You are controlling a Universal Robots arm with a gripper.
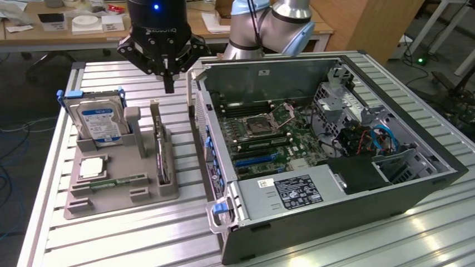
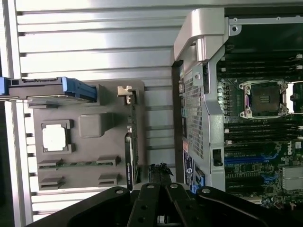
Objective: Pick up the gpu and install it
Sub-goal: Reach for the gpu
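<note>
Upper left of the exterior view: one gripper [image 1: 169,87] hangs above the slatted table [image 1: 111,239], fingers pinched to a narrow tip, holding nothing. Just below it in frame, one gpu [image 1: 161,157] stands on edge in a slot of one grey holder tray [image 1: 119,196], silver bracket end up-frame, clear of the gripper. Same tray, counted: one hard drive [image 1: 100,122] upright, one CPU [image 1: 90,167] flat, one memory stick [image 1: 119,181] on its long edge. Centre to right of frame: one open PC case [image 1: 334,222], motherboard [image 1: 267,139] exposed. Wrist view: the closed tip [image 2: 161,171] appears between the gpu [image 2: 133,142] and the case wall.
</note>
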